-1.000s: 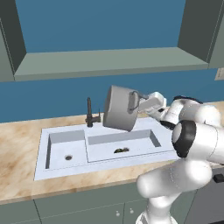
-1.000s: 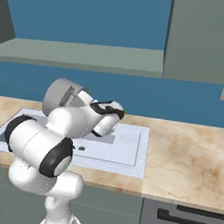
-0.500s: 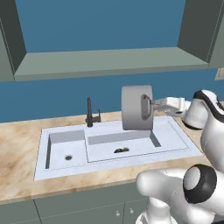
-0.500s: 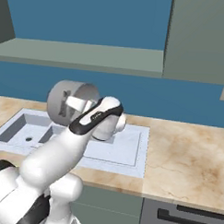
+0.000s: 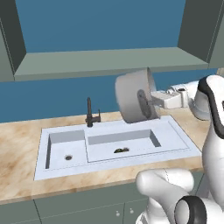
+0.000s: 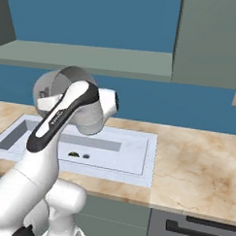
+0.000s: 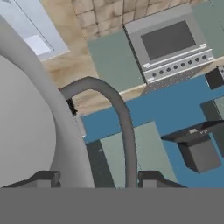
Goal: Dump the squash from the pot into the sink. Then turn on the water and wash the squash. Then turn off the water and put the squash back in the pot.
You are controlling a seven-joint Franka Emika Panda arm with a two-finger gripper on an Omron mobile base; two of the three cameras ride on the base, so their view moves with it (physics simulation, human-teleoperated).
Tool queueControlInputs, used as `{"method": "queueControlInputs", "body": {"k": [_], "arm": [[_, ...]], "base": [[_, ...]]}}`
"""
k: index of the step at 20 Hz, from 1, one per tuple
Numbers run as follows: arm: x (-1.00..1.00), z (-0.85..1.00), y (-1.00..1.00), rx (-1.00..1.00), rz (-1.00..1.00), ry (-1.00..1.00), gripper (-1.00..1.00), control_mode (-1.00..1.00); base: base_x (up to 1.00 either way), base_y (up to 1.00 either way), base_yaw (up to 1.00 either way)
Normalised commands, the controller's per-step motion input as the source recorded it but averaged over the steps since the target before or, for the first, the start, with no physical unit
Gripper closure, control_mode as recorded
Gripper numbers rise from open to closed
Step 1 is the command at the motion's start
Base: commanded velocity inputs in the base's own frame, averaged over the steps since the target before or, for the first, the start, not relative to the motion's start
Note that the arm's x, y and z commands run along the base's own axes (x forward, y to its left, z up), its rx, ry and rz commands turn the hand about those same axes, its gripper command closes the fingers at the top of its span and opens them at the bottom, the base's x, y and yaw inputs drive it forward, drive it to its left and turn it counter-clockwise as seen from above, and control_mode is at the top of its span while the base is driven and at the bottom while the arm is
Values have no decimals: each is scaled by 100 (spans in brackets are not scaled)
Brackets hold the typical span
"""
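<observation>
The gripper (image 7: 94, 181) is holding the pot (image 5: 133, 97) by its loop handle (image 7: 114, 118), with its two fingers partly open around it, and is tipping the pot on its side in the air above the sink (image 5: 175, 131). The squash (image 5: 121, 150) is lying at the bottom of the big basin, near its front wall, so the dumping part looks done. Next the robot probably needs to put the pot down on the worktop (image 5: 17, 140) and reach for the tap (image 5: 90, 113) at the sink's back edge to turn on the water.

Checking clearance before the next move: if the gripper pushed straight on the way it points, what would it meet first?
The pot: the gripper already grips its loop handle, its wall directly ahead.
</observation>
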Motion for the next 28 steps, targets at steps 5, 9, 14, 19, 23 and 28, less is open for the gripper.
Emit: {"method": "queueControlInputs", "body": {"k": [5, 9, 14, 19, 23, 28], "arm": [[-64, 39, 97, -51, 15, 31, 100, -100], [-10, 29, 100, -41, 33, 48, 100, -100], [-7, 8, 100, -25, 41, 42, 100, -100], [-42, -12, 100, -26, 37, 15, 100, -100], [-21, -29, 100, -33, 23, 0, 100, -100], [0, -27, 83, -33, 12, -9, 100, -100]], "base": [[0, 0, 0], [0, 0, 0], [0, 0, 0], [0, 0, 0], [0, 0, 0], [0, 0, 0]]}}
